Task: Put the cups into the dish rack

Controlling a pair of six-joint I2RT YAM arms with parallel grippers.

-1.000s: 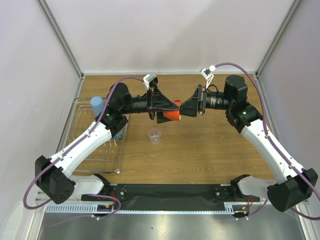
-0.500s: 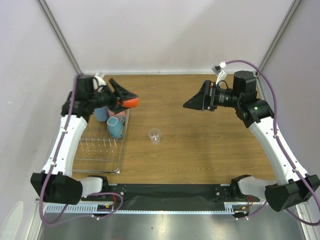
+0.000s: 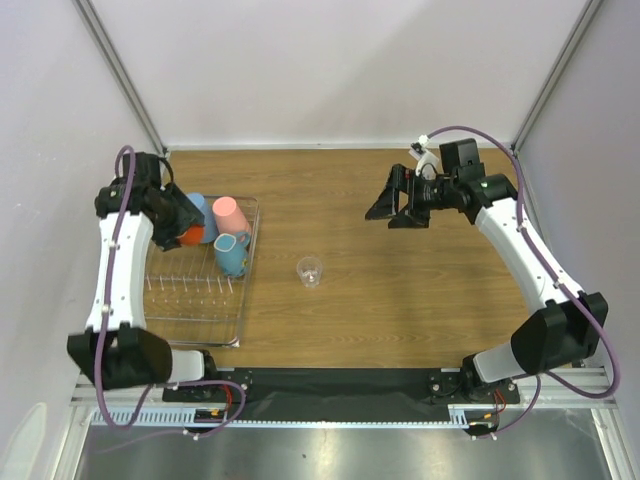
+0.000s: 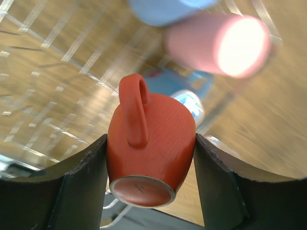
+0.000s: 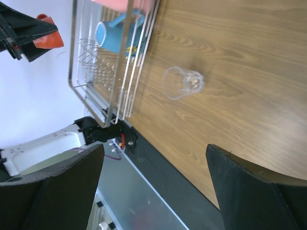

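My left gripper (image 3: 187, 228) is shut on the small orange handled mug (image 4: 148, 143), holding it over the far left of the dish rack (image 3: 240, 300). The mug (image 3: 193, 236) shows base toward the wrist camera, handle up. The pink tumbler (image 3: 231, 214), the light-blue tumbler (image 3: 198, 207) and the blue-grey mug (image 3: 230, 254) stand in the rack's far end. The tiny clear glass (image 3: 310, 271) stands on the table right of the rack; it also shows in the right wrist view (image 5: 183, 82). My right gripper (image 3: 396, 198) is open and empty, raised above the table's right half.
The wire rack (image 5: 112, 72) lies along the table's left side by the left wall. A black strip (image 3: 340, 385) runs along the near edge between the arm bases. Walls close in the back and both sides.
My left gripper has carried the orange mug left and down over the rack's far left. My right gripper has pulled back right and turned. The pink tumbler now shows in the rack.
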